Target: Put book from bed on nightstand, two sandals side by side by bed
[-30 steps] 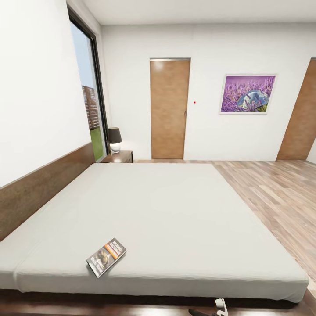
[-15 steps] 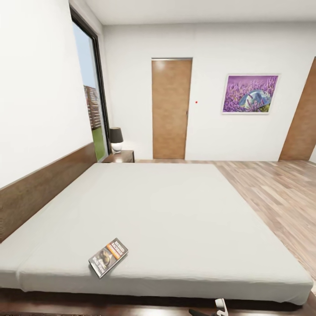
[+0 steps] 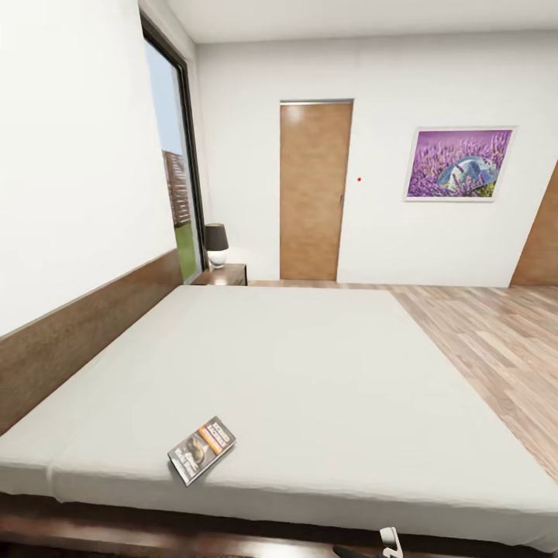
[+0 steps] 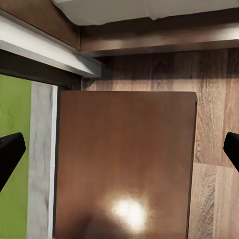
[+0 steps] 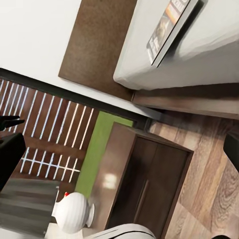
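Off-white bed [image 3: 325, 372] carries the book [image 3: 201, 450] near its front edge.

Camera: the head view is panning toward the headboard [image 3: 85, 333].
Things: none is shifting on the bed [image 3: 310, 372].

Bed with one book on it

We see the bed [image 3: 310, 372], off-white and flat, carrying the book [image 3: 201, 450] near its front edge, toward the headboard [image 3: 77, 341] side.

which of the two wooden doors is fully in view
The wooden door just right of the window, with its whole frame showing. The other door, past the lavender picture, is cut by the right edge of the camera's view.
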{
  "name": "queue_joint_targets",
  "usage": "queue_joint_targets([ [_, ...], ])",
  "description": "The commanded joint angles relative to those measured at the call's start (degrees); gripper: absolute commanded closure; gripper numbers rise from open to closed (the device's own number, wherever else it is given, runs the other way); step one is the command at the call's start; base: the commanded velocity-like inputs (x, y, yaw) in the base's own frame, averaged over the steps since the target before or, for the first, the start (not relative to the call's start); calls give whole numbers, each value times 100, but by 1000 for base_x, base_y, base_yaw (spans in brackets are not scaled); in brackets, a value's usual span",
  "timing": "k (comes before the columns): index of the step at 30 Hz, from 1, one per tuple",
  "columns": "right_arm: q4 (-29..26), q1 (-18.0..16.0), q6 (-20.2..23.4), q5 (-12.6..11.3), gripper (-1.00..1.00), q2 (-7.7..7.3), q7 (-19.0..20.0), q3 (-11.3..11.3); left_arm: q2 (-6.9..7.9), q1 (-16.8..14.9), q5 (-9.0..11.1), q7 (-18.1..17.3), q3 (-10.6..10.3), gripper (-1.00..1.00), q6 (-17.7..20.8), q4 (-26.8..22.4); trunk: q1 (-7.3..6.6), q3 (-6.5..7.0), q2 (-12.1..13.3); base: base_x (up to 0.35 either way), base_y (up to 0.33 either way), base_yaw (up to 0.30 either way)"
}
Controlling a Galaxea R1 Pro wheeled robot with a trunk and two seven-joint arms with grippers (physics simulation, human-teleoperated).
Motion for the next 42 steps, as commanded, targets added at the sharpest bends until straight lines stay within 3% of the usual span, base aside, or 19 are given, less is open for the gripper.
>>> queue_joint_targets([
  [1,-3,-7,60,49,-100,5,27,-50,2,-41,61,37,-32,-100,20,-11,0,-6,-3,0,0,24],
  [10,-20,-16,76,14,-100,35,16,-60,2,-41,65,37,-32,-100,20,-11,0,-8,-3,0,0,10],
  [17,-17,-107,97,-287,-100,75,-16,-63,2,-41,71,37,-32,-100,40,-11,0,-8,-3,0,0,2],
  [22,-2,-277,111,-477,-100,111,-389,-63,2,-41,63,37,-32,-100,101,-15,0,-8,-3,0,0,0],
  [30,7,-394,119,-553,-100,174,-732,-63,2,-41,62,37,-32,-100,128,-11,0,-8,-3,0,0,0],
  [42,12,-425,71,-583,-100,309,-861,-77,2,-41,58,37,-32,-100,134,-12,0,-8,-3,0,0,0],
])
